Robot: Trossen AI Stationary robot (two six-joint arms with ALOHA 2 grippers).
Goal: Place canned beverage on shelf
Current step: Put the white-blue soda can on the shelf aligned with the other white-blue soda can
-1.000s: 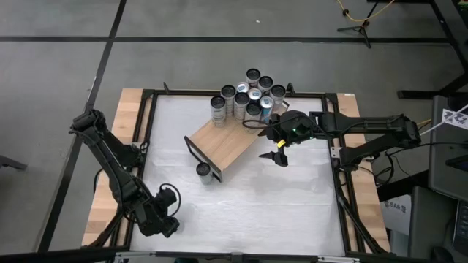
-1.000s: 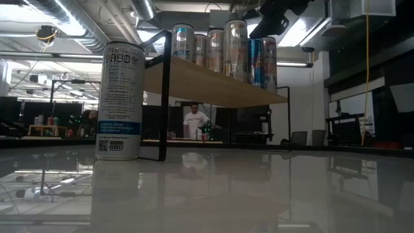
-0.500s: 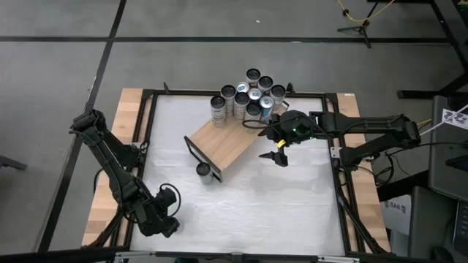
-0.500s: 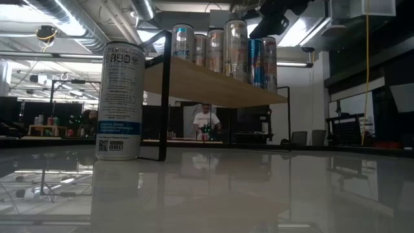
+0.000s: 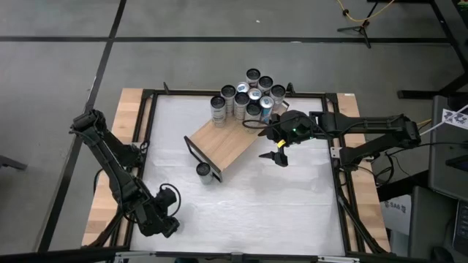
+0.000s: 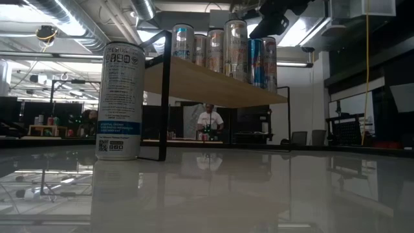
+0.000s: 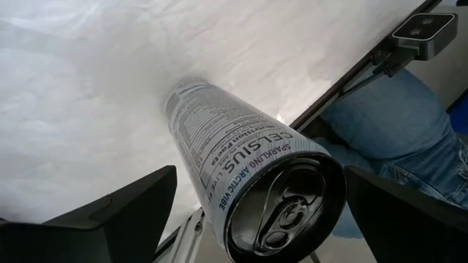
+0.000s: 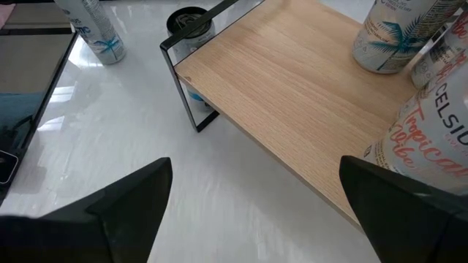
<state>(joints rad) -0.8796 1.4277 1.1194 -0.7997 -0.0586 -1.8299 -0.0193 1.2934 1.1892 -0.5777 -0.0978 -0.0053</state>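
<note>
A silver Celsius can [image 7: 256, 175] stands upright on the white table near its left front corner. My left gripper [image 5: 165, 210] hangs over it, open, one finger on each side of the can and clear of it. In the high view the gripper hides this can. The shelf [image 5: 223, 145], a light wooden board on black frame ends, stands slantwise mid-table. Several cans [image 5: 248, 95] crowd its far end. Another can [image 5: 203, 171] stands on the table by the shelf's near end. My right gripper [image 5: 278, 155] hovers open by the shelf's right edge, with nothing between its fingers.
The table is framed by black rails [image 5: 146, 131] over wooden side boards. A person in blue jeans [image 7: 395, 124] stands just past the table edge beside the left arm. Bare white tabletop [image 5: 278, 212] stretches in front of the shelf.
</note>
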